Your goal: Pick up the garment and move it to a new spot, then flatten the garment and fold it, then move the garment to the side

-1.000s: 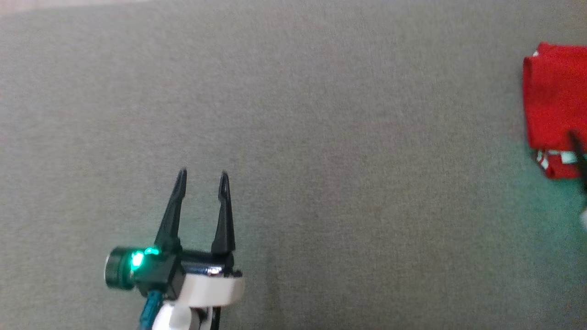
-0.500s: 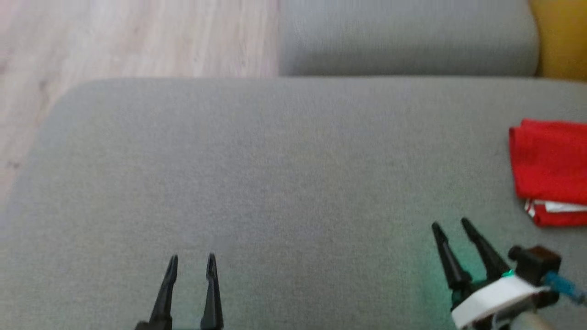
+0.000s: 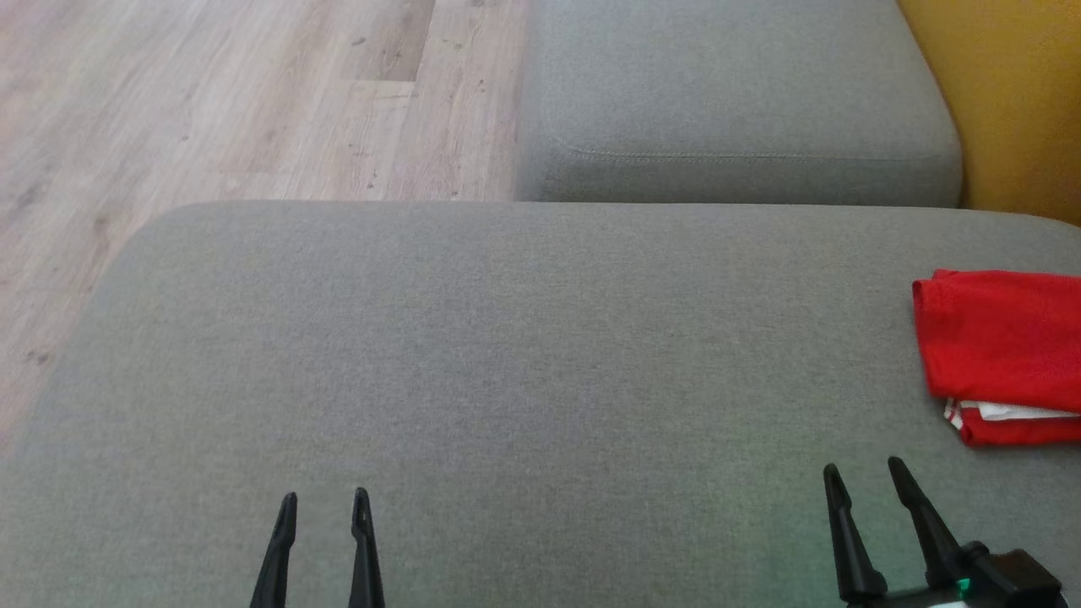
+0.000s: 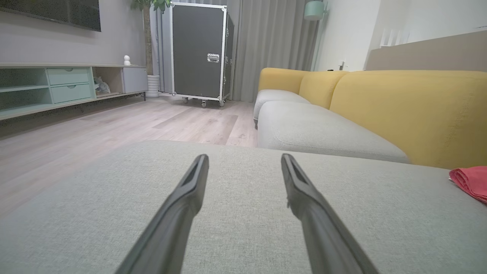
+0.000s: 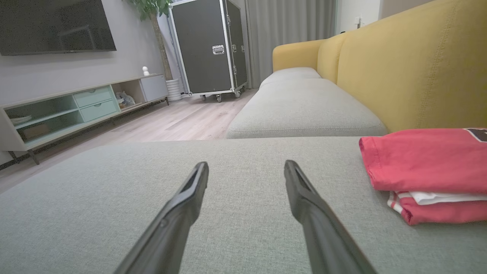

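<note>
The garment [image 3: 1005, 350] is red with white trim, folded into a neat stack at the right edge of the grey sofa cushion [image 3: 507, 363]. In the right wrist view the garment [image 5: 426, 171] lies right of the fingers; in the left wrist view a corner of the garment [image 4: 471, 180] shows far right. My left gripper [image 3: 323, 498] hovers open at the lower left, empty. My right gripper [image 3: 863, 471] is open at the lower right, a short way in front and left of the garment, holding nothing.
Beyond the cushion lies a second grey seat cushion [image 3: 726, 110] and the yellow sofa back [image 3: 1005, 101]. Wooden floor [image 3: 211, 110] lies off the cushion's far left. A black flight case [image 4: 198, 53] and a TV shelf [image 4: 57, 83] stand across the room.
The head camera has tilted up, so the whole picture shifted and floor and far cushion came into sight. The right gripper stayed in view near the garment; both grippers stay open.
</note>
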Available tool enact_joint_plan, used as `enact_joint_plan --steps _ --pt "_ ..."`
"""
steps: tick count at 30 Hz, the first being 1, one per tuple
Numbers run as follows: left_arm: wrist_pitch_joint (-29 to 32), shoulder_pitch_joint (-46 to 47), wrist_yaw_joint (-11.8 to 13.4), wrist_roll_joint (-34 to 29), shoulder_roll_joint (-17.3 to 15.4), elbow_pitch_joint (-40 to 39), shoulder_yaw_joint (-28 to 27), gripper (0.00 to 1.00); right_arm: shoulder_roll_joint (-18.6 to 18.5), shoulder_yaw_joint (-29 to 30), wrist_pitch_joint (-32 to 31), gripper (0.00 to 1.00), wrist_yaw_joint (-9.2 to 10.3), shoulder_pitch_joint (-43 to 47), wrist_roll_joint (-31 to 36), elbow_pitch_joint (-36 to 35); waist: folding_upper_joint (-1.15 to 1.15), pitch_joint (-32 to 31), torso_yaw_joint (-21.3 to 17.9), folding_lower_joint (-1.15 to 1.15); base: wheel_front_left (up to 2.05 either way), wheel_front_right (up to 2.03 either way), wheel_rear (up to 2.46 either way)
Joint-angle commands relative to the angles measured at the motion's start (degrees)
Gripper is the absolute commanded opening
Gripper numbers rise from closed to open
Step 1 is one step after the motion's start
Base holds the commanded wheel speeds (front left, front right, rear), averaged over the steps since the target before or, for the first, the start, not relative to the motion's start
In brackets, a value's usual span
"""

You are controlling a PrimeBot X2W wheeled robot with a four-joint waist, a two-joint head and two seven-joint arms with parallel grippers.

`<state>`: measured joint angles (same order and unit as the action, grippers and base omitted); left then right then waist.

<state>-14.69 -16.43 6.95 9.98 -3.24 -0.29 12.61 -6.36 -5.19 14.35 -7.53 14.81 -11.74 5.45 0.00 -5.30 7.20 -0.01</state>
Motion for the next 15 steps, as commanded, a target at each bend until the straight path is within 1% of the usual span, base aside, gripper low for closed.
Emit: enact_joint_plan --steps 1,8,13,14,15 --pt "-0.3 2.0 -0.4 -0.5 0.4 -2.2 -2.0 1.0 -0.5 -0.7 0.6 1.0 0.04 -2.3 0.7 -2.5 0.0 -0.2 -0.2 0.01 0.0 0.0 0.0" --pt "-0.3 1.5 -1.5 -1.5 0.4 -1.9 -2.8 1.0 1.4 1.1 0.6 1.0 0.04 -0.6 1.0 -3.5 0.0 -0.8 -1.0 0.01 0.0 0.0 0.0" --pt "-0.3 1.1 -1.9 -1.4 0.4 -0.8 -2.8 1.0 1.9 1.4 0.6 1.0 0.04 -0.1 0.5 -3.6 0.0 -1.2 -1.5 0.01 0.0 0.0 0.0" --pt "0.0 -0.4 -1.9 -1.2 0.0 1.1 -1.1 0.0 2.3 2.2 0.0 0.0 0.0 1.3 0.7 -1.3 0.0 -1.2 -1.5 0.01 0.0 0.0 0.0" --pt "0.0 -0.4 -1.9 -1.2 0.0 2.0 -1.0 0.0 2.3 2.1 -0.1 0.0 0.0 1.3 0.7 -0.5 0.0 -1.2 -1.5 0.01 0.0 0.0 0.0"
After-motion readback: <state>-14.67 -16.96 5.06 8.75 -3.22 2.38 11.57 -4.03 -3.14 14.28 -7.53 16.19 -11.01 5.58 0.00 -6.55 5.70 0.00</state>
